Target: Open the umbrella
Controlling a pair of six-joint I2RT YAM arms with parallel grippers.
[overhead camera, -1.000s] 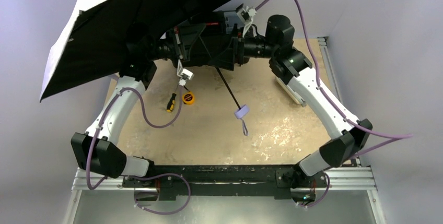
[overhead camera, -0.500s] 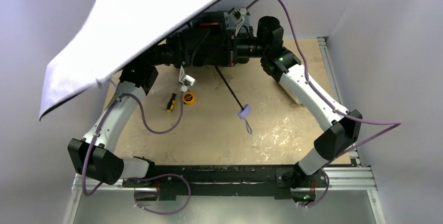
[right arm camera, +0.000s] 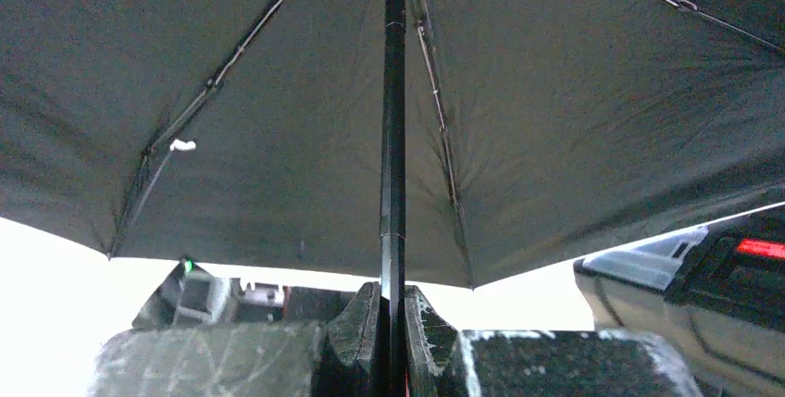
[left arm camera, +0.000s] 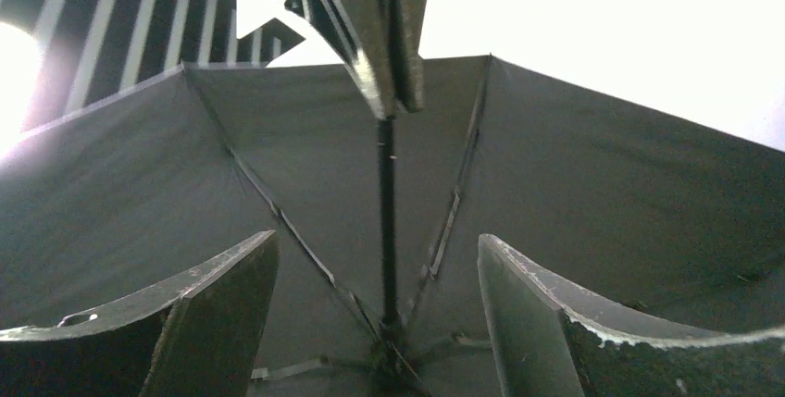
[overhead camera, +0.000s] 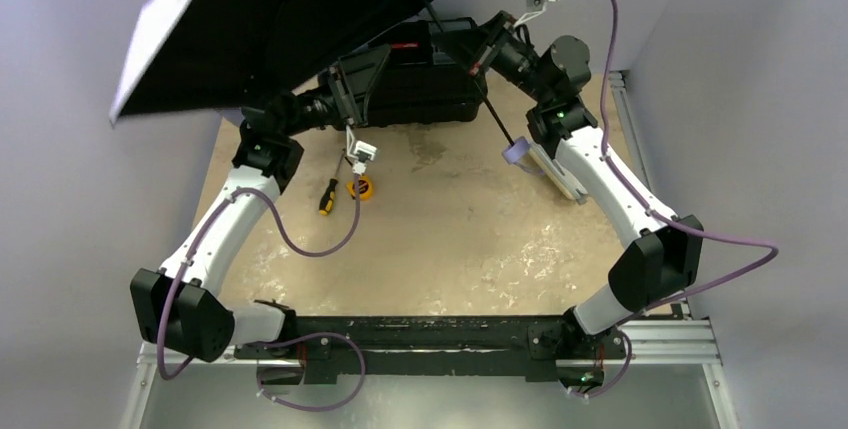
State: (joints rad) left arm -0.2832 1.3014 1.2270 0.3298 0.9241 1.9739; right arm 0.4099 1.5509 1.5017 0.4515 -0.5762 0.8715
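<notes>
The left gripper (left arm camera: 378, 254) is opening away from the now-spread umbrella (overhead camera: 300, 19), while the right gripper (right arm camera: 392, 309) is clamping its shaft (right arm camera: 393, 138) alone.

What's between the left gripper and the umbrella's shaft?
Nothing. In the left wrist view the left gripper stands open, with the umbrella shaft beyond the gap between its fingers and only the black lining behind.

Wide-spread left pincer (left arm camera: 378, 241) — umbrella (left arm camera: 602, 193) beyond
</notes>
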